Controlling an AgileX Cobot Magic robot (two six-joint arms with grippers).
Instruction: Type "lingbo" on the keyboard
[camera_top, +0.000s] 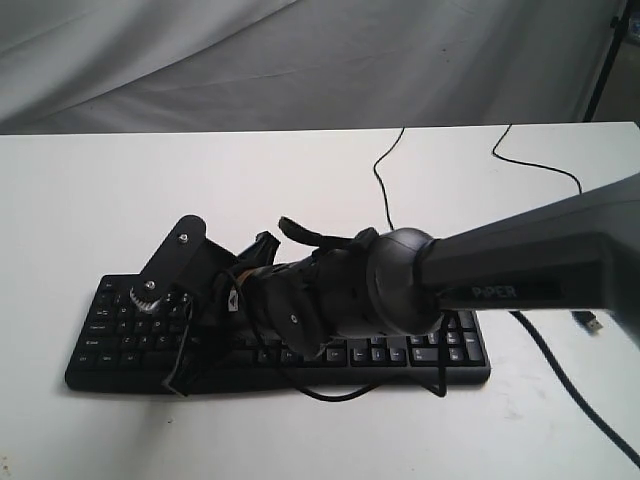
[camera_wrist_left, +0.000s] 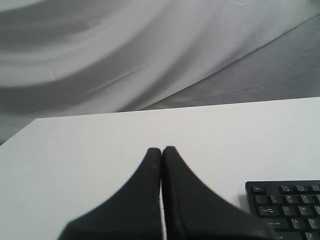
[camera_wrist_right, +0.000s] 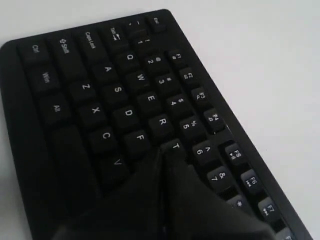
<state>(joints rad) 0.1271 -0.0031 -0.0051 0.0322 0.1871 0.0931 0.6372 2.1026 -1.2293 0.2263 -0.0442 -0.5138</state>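
Observation:
The black keyboard (camera_top: 385, 353) lies on the white table (camera_top: 100, 180), near its front edge. My right arm (camera_top: 520, 262) reaches across from the right and covers the keyboard's middle. In the right wrist view my right gripper (camera_wrist_right: 165, 150) is shut and empty. Its tips are moving just over the keys (camera_wrist_right: 100, 90) just below the T key (camera_wrist_right: 175, 146) and beside F; the key beneath them is hidden. My left gripper (camera_wrist_left: 161, 149) is shut and empty above bare table, off the keyboard's Esc corner (camera_wrist_left: 285, 205). I cannot make it out in the exterior view.
A thin black cable (camera_top: 385, 190) runs from the keyboard towards the table's back edge. A second cable (camera_top: 540, 165) trails at the right, with a USB plug (camera_top: 590, 322) near it. Grey cloth (camera_top: 300, 60) hangs behind the table.

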